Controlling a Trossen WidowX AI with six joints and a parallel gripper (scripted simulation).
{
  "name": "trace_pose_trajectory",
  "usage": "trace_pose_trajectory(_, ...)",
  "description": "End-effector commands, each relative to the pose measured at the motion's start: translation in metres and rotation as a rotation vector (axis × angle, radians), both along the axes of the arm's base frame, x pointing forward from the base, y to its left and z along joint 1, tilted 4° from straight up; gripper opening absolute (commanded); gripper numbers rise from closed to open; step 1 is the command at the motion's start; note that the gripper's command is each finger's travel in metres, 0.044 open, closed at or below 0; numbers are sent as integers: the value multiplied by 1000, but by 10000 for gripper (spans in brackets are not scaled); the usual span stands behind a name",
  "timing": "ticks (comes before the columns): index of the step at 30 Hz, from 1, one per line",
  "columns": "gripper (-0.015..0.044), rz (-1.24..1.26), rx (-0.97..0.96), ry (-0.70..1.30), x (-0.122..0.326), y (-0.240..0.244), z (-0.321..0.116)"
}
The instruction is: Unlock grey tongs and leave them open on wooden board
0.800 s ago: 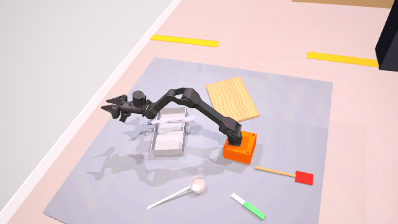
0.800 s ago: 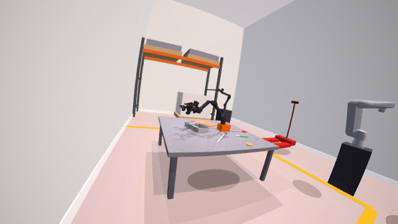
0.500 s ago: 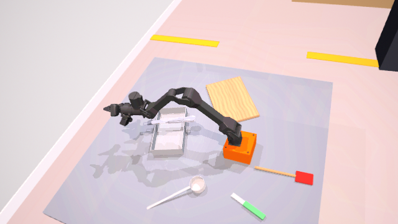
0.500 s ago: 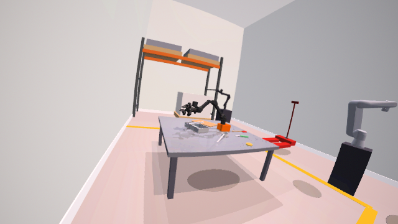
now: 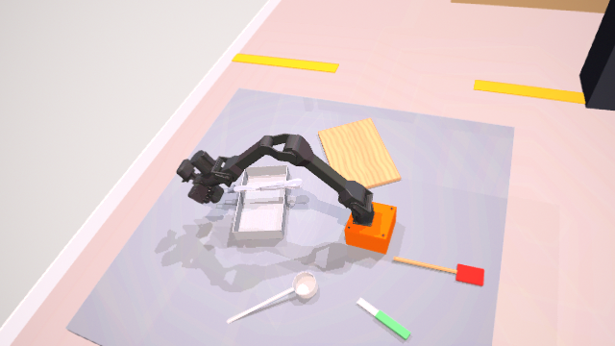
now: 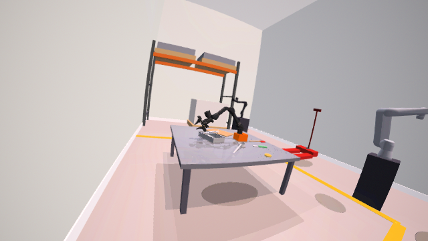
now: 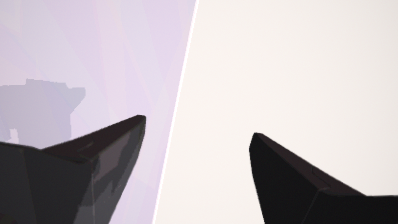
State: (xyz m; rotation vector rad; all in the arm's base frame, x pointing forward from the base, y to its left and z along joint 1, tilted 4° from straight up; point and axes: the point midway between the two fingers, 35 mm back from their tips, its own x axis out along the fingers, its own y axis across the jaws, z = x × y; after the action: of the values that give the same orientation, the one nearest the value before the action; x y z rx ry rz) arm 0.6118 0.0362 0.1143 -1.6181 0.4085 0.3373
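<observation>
While unheld, grey tongs (image 5: 267,185) across roasting tin (image 5: 258,232) rim.

The arm (image 5: 307,160) reached out from its orange base (image 5: 372,226), rose to a bent elbow and then went down to the wrist. The gripper (image 5: 204,192) pointed downward beside the far end of the reach. Its two dark fingers stood partly apart, with nothing between them.

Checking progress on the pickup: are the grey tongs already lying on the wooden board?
No, the grey tongs lie across the grey roasting tin, apart from the bare wooden board.
</observation>
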Motion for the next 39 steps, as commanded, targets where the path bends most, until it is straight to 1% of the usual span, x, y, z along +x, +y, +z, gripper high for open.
trace_pose_trajectory(1,260,-594,373,298,-71,-28,-40)
trace_pose_trajectory(9,260,-940,447,362,-119,-44,-51)
trace_pose_trajectory(17,260,-1268,442,338,-167,-62,-48)
trace_pose_trajectory(39,260,-1277,441,337,-171,-63,-49)
